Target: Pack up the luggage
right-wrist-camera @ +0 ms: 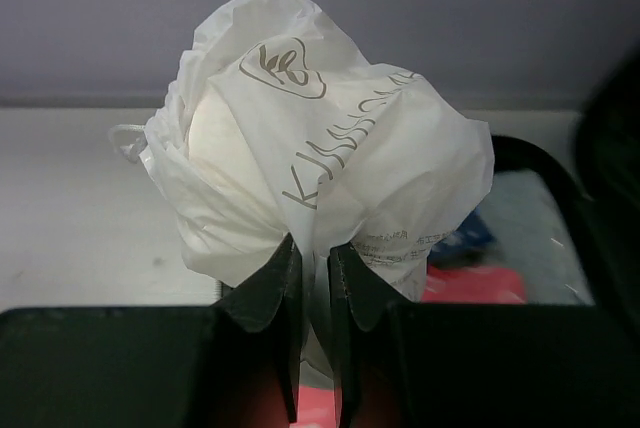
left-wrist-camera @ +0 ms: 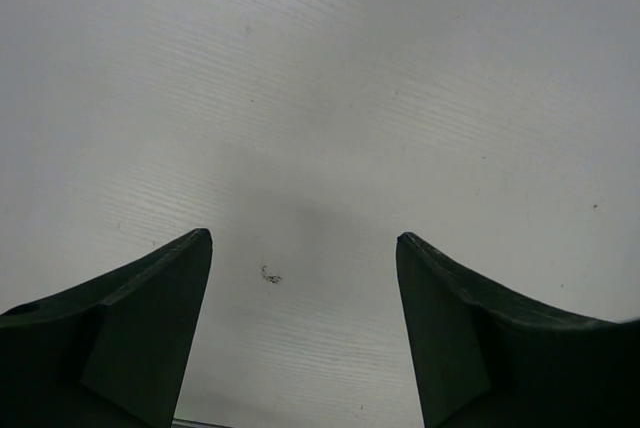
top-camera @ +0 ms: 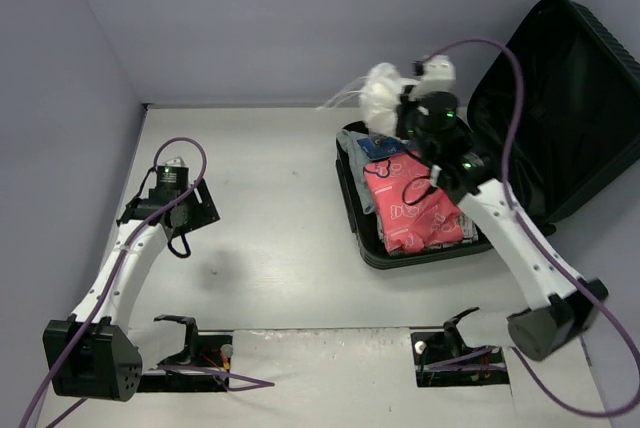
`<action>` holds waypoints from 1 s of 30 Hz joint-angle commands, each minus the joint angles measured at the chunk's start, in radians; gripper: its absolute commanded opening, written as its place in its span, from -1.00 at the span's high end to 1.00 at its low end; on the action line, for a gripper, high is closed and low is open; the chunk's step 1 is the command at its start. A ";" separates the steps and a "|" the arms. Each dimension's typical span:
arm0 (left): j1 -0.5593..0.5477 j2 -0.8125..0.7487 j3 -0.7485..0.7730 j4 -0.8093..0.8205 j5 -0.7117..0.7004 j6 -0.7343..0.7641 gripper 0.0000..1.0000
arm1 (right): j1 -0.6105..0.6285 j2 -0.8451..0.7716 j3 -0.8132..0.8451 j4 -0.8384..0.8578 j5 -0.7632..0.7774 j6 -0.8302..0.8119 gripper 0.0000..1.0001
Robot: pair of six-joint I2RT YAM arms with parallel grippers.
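I am pinching only a thin fold of the white plastic bag point(right-wrist-camera: 320, 138) with my right tool point(right-wrist-camera: 314, 253) above the far rim of the open luggage point(top-camera: 410, 256) at the right of the counter point(top-camera: 270, 248), risking slippage outside it; left tool point(left-wrist-camera: 305, 248) hanging open, empty.

A pale grey-white table point(top-camera: 270, 248), its surface finely ribbed, fills the floor of an enclosure with lavender walls point(top-camera: 250, 18). On the far right of it sits the luggage point(top-camera: 570, 118), a black hard-shell suitcase lying open: the shallow base rests flat on the surface and the ribbed lid stands raised on the right (dark lining facing inward). A tiny dark scuff point(left-wrist-camera: 270, 275) marks the table's left part. Along the near edge stand a left bracket point(top-camera: 185, 343) and a right bracket point(top-camera: 460, 343), both black
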 commanded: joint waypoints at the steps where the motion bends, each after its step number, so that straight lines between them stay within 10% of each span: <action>1: 0.006 -0.004 0.035 0.050 0.020 -0.027 -0.37 | -0.098 -0.117 -0.110 -0.070 0.184 0.131 1.00; 11: -0.011 -0.011 0.029 0.043 0.063 -0.057 -0.37 | -0.333 -0.380 -0.356 -0.188 0.143 0.370 1.00; 28: -0.012 0.004 0.030 0.060 0.100 -0.044 -0.37 | -0.500 -0.156 -0.695 -0.193 -0.147 0.579 1.00; 30: -0.012 -0.002 0.030 0.063 0.103 -0.038 -0.37 | -0.499 -0.168 -0.692 -0.192 -0.141 0.564 0.59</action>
